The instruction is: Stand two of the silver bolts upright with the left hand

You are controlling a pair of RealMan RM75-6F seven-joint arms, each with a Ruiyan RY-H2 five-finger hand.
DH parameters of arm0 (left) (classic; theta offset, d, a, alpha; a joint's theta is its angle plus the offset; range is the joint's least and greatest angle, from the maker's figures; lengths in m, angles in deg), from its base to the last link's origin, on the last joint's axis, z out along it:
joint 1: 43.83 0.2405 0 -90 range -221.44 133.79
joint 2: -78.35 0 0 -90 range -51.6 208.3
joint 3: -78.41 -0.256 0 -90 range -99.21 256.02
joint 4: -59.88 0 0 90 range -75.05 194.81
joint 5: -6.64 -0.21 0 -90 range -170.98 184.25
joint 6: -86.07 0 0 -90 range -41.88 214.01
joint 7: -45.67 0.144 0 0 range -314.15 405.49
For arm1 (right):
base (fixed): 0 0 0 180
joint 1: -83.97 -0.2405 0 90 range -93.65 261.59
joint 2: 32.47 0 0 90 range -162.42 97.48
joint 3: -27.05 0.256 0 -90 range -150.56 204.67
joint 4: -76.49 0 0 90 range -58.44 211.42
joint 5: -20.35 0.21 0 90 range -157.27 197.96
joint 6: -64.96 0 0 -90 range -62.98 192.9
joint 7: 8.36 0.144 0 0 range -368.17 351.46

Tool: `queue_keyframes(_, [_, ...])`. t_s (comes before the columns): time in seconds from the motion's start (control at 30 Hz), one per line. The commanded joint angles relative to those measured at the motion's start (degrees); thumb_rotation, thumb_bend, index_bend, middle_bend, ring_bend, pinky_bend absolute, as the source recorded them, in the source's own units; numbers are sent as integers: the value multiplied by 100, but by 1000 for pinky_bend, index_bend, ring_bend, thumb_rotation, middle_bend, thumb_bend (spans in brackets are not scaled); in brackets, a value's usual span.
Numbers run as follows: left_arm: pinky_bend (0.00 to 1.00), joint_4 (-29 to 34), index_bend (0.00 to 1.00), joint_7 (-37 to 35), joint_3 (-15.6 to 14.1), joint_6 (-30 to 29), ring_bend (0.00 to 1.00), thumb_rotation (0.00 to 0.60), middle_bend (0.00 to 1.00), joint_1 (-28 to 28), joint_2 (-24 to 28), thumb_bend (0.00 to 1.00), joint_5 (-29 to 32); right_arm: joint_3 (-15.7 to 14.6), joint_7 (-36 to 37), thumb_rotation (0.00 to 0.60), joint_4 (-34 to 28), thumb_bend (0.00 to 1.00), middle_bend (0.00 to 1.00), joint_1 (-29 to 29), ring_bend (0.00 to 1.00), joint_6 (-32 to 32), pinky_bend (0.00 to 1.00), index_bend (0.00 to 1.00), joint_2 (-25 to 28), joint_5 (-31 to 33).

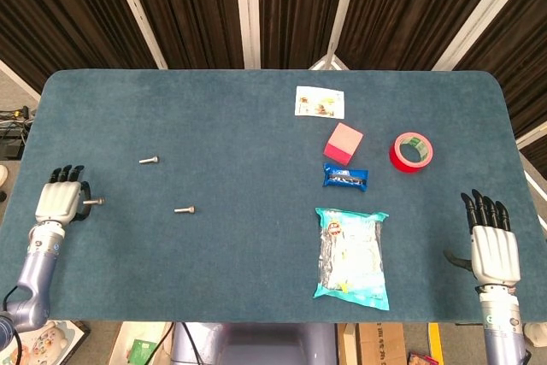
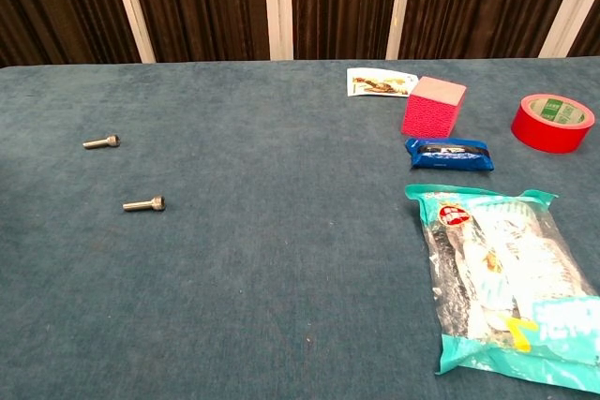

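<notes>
Two silver bolts lie on their sides on the left part of the tabletop [image 1: 256,126]: the far bolt [image 1: 149,160] and the near bolt [image 1: 184,209], well apart. A third bolt [image 1: 92,202] lies beside the left robot hand [image 1: 58,202] at the left edge; whether that hand grasps it cannot be told. The right robot hand [image 1: 493,250] hovers open and empty, fingers apart, at the right edge. The tabletop is teal felt with rounded corners. Behind it hang dark curtains [image 1: 197,6] with pale slats.

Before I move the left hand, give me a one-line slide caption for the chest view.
Two silver bolts lying flat at left, snacks and red tape roll at right, no hand in view.
</notes>
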Motion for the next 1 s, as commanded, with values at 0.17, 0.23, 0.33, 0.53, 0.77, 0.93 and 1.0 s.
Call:
queue_keyframes(0.17, [0, -35, 550, 2, -1, -19, 0, 600, 74, -1, -42, 460, -23, 17, -5, 600, -9, 0, 20, 3, 0, -16, 0, 78, -10, 22])
queue_keyframes(0.23, [0, -31, 555, -13, 5, -28, 0, 600, 76, 3, -41, 467, -26, 20, -9, 600, -14, 0, 20, 6, 0, -26, 0, 78, -13, 26])
queue_keyframes(0.33, [0, -22, 559, -16, 15, -57, 0, 600, 77, 10, -25, 473, -31, 21, -7, 600, -20, 0, 20, 9, 0, -36, 0, 78, -15, 22])
queue_keyframes(0.53, [0, 138, 567, 64, 44, -211, 0, 600, 81, 10, 84, 480, -87, 26, -6, 600, -36, 0, 20, 10, 0, -31, 0, 79, -19, 41])
queue_keyframes(0.77, [0, 547, 572, 709, 27, -482, 0, 600, 84, -21, 299, 481, -152, 33, -4, 600, -75, 0, 20, 21, 0, -37, 0, 78, -5, 65])
queue_keyframes(0.93, [0, 914, 572, 1265, 55, -732, 0, 600, 83, -38, 441, 488, -139, 39, 34, 600, -114, 0, 20, 29, 0, -37, 0, 79, 27, 70])
queue_keyframes(1.0, [0, 1090, 572, 1474, 61, -826, 0, 600, 83, -40, 506, 488, -133, 42, 49, 600, -126, 0, 20, 32, 0, -37, 0, 79, 38, 74])
